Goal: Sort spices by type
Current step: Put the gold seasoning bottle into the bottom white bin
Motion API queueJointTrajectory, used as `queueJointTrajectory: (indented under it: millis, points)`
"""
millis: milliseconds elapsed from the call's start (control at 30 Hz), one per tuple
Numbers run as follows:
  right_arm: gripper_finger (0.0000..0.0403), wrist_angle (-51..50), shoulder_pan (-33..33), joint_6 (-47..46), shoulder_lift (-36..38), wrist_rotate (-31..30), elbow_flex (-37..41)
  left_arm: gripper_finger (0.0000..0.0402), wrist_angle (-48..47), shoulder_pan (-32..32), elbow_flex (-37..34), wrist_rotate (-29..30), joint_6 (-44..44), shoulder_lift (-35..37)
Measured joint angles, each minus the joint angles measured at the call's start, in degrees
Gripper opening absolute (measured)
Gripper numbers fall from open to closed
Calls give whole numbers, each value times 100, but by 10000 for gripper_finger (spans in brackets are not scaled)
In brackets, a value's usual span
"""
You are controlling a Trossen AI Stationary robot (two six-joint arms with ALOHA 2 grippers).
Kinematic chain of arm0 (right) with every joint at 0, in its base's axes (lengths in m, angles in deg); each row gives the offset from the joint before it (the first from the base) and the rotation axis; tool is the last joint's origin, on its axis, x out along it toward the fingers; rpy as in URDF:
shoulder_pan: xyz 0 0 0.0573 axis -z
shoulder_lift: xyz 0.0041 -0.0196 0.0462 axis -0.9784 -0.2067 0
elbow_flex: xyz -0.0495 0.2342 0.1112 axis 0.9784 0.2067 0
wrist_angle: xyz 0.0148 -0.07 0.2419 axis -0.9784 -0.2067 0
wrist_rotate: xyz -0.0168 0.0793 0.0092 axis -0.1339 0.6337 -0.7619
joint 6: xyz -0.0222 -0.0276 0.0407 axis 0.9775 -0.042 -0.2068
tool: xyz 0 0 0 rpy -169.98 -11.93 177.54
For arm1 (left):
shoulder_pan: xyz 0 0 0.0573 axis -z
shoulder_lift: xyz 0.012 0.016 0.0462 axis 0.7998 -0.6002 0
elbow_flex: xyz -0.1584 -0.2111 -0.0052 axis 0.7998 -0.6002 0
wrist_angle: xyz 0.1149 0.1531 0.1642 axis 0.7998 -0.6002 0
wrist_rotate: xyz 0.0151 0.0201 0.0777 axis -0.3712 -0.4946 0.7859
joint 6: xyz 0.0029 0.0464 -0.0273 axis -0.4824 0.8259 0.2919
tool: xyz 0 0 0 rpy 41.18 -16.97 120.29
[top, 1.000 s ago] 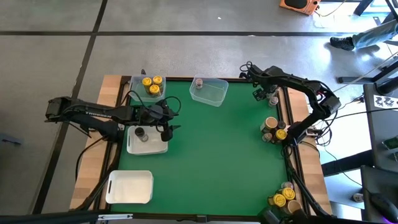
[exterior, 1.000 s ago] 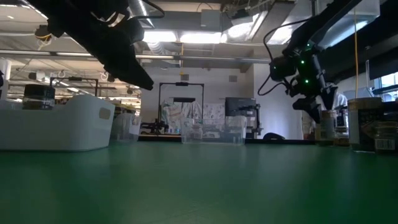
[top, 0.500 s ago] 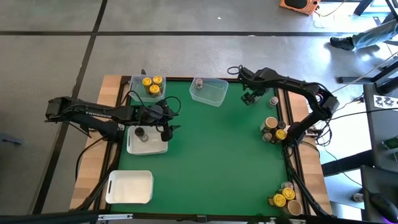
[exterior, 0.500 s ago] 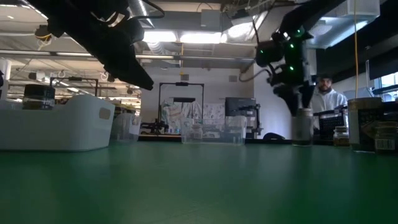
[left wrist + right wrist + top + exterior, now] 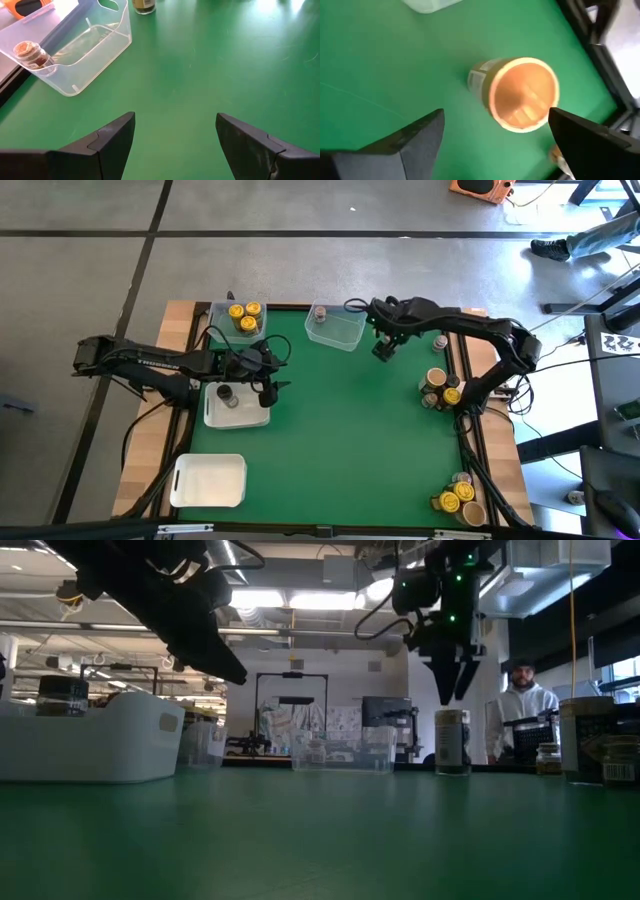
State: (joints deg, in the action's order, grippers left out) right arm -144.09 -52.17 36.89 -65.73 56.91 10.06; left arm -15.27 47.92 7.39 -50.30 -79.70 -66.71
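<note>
Green-topped table w/ wooden edge strips carries everything. Left arm reaches in from the table's left side; left gripper hangs above the mat just beside a white rectangular tray holding one dark-lidded jar. Its jaws stand apart, nothing between them. Right arm arcs from the right edge toward the far middle; right gripper hovers over a tan-lidded round spice jar, fingers spread wide, not touching it. That jar stands upright on the mat, apart from the rest, near a clear plastic rectangular tub at the far edge. That tub holds one grey-pink-lidded jar in a corner. Second clear tub, far-left corner, holds yellow-lidded jars. Second white tray sits near-left. Mixed jars cluster at the right edge, another jar group at the near-right corner. Person in white stands beyond the table.
</note>
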Motion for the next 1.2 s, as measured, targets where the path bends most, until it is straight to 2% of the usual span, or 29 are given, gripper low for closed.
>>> queueJointTrajectory:
  millis: [100,333,433,600,867,967,1133,1200]
  points:
    - [353,-129,-13,24,7,-191,-145,276,-1,0,0,2,-21,0]
    - [353,43,302,321,7,-179,28,276,27,0,0,2,-35,0]
    - [353,276,509,413,9,-49,177,276,32,1,0,2,-55,0]
    - [353,790,766,525,9,520,521,276,34,1,0,2,-64,0]
    - [352,1314,751,740,11,786,927,276,34,0,1,1,-36,0]
    - [335,1398,751,746,11,804,1010,276,36,0,0,2,8,0]
    - [276,1483,745,792,17,851,1036,276,36,0,1,0,8,0]
    - [275,1527,746,864,17,950,1036,276,36,0,1,0,8,0]
